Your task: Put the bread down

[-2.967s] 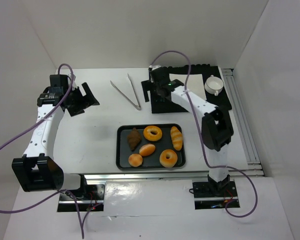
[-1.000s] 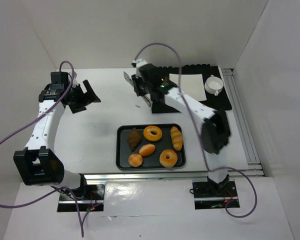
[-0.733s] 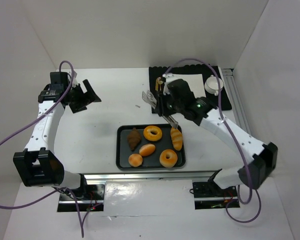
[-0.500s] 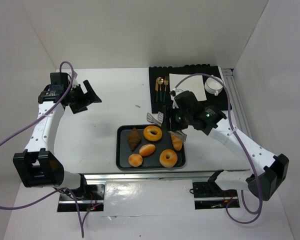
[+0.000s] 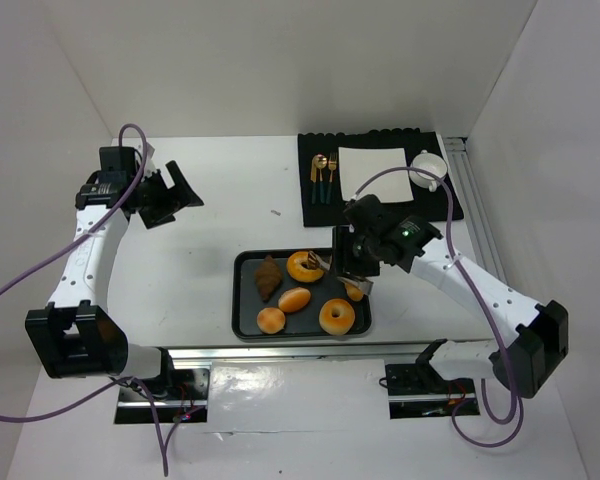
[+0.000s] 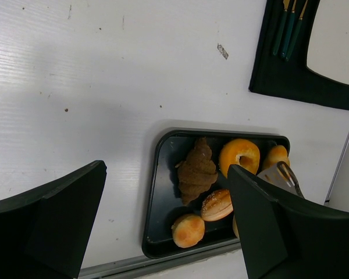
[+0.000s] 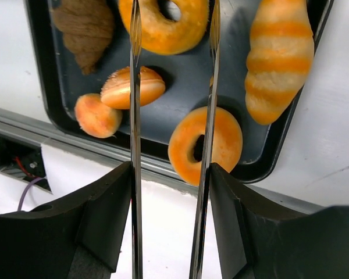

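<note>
The bread lies on a dark tray (image 5: 242, 300): a brown croissant (image 5: 268, 277), a ring (image 5: 303, 265), an oval roll (image 5: 294, 300), a round bun (image 5: 271, 320), a second ring (image 5: 337, 316) and a long ridged roll (image 7: 279, 58). My right gripper (image 7: 171, 174) is shut on the metal tongs (image 7: 135, 116). The two tong arms stand apart and point down over the tray, by the far ring. Nothing is pinched between them. My left gripper (image 6: 166, 174) hangs open and empty, high over the table's left side.
A black mat (image 5: 380, 205) at the back right carries cutlery (image 5: 322, 178), a white napkin (image 5: 372, 165) and a white cup (image 5: 428, 168). The tray sits close to the table's front edge and its metal rail (image 7: 23, 125).
My right arm lifted the tongs from the back of the table and swung them forward over the tray. The tong arms came closer together. The left arm stayed put.
</note>
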### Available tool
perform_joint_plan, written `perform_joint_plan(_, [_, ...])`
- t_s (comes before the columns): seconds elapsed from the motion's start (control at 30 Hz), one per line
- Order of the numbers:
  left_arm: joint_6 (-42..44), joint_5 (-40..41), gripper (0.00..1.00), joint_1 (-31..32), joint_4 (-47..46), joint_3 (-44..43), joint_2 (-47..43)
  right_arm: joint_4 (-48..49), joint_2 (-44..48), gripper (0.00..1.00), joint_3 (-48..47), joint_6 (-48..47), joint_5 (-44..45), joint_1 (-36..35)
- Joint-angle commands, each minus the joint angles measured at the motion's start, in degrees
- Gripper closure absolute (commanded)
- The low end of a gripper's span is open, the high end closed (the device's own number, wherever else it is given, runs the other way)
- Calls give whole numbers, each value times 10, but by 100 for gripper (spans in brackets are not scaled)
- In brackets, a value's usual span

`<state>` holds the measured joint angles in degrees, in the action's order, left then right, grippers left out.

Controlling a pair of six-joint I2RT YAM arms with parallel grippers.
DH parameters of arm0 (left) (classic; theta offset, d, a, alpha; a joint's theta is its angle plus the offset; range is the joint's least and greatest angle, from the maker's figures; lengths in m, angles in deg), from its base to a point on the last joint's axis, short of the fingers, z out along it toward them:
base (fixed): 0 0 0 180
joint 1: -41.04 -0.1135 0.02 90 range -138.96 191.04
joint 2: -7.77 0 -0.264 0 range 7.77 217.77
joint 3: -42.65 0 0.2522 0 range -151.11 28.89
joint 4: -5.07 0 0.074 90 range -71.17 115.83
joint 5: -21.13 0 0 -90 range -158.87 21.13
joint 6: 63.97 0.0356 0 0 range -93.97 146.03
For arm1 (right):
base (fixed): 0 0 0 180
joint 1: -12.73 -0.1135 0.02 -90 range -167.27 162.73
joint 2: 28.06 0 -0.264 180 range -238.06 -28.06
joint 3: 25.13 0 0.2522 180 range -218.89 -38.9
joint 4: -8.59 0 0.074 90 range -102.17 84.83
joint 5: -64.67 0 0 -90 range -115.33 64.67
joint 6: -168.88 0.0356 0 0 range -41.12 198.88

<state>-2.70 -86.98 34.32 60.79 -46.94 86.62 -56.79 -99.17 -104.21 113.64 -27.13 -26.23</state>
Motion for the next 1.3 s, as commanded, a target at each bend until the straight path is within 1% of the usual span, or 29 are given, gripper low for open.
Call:
perform_joint_plan(0.0, [-3, -11, 1, -4, -11, 0, -19, 20, -8, 39, 5, 1, 5, 12])
perform_joint_plan(0.2, [-3, -11, 1, -4, -11, 0, -13, 52, -43, 40, 12, -28, -1, 34])
perform_joint_plan(0.27, [-3, -11, 1, -4, -11, 0, -8, 66, -49, 43, 21, -34, -23, 41])
perform_joint_plan(0.4, [-3, -6, 1, -4, -11, -6, -8, 83, -61, 43, 41, -48, -52, 47])
perform_joint_plan(0.5, [-3, -6, 1, -4, -11, -6, -3, 88, -67, 43, 52, -53, -58, 47])
perform_joint_plan(0.6, [-3, -6, 1, -4, -11, -6, -3, 107, -61, 47, 57, -53, -71, 52])
perform_joint_plan(0.63, [-3, -6, 1, -4, -11, -6, -3, 112, -61, 50, 57, -53, -78, 52])
perform_joint_plan(0.67, [-3, -6, 1, -4, -11, -6, -3, 117, -43, 57, 50, -53, -78, 52])
perform_joint_plan(0.8, [-3, -1, 1, -4, -11, -6, -3, 107, -17, 69, 21, -53, -67, 59])
perform_joint_plan(0.83, [-3, -1, 1, -4, -11, -6, -3, 97, -17, 69, 2, -53, -67, 65])
perform_joint_plan(0.93, [-3, -6, 1, -4, -11, -12, 2, 51, -17, 73, -32, -68, -53, 71])
perform_joint_plan(1.07, [-3, -6, 1, -4, -11, -12, 3, -11, -17, 73, -101, -94, -22, 76])
perform_joint_plan(1.2, [-3, -1, 1, -4, -11, -17, 3, -31, -37, 75, -164, -129, 55, 117])
perform_joint_plan(1.27, [-3, -1, 1, -4, -11, -17, 3, -24, -61, 75, -190, -143, 77, 156])
